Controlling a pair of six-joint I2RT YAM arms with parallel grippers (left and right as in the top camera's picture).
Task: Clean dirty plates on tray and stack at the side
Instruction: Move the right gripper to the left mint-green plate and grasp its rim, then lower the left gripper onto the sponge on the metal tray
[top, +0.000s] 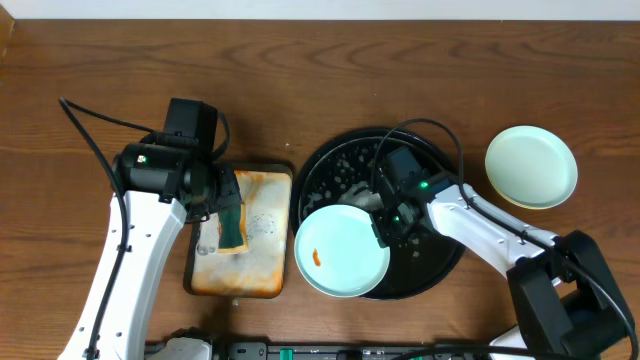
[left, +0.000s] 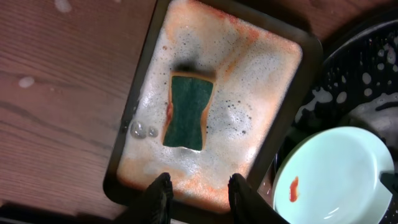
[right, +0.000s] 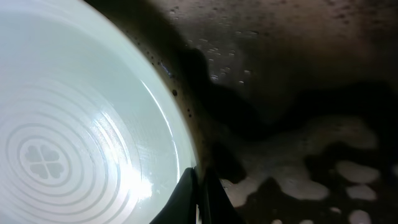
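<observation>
1. Left gripper (left: 199, 196): positioned high over the rectangular orange tray (top: 268, 190). The 2 fingers stand partly apart, with only soapy tray surface visible between them. Nothing is held.
2. Sponge (left: 188, 112): lies flat near the middle of the orange tray, green face up, surrounded by foam. It is apart from the left fingers in the left wrist view.
3. Right gripper (top: 383, 228): reaches into the round black tray (top: 320, 170). The fingers are pinched together on the right-hand rim of the mint-green plate (top: 342, 250). The right wrist view shows the 2 fingertips meeting at that rim.
4. Mint-green plate: sits at the front-left of the black tray, and its outer part overlaps the tray rim toward the orange tray. Whether it is lifted or resting cannot be determined.
5. Orange smear (top: 316, 257): located on the left part of the plate's inner face.
6. White foam (right: 311, 162): patches cover the black tray floor beside the gripped rim.
7. Second plate (top: 531, 166): rests on the wooden table (top: 300, 70), to the right of the black tray and apart from it.
</observation>
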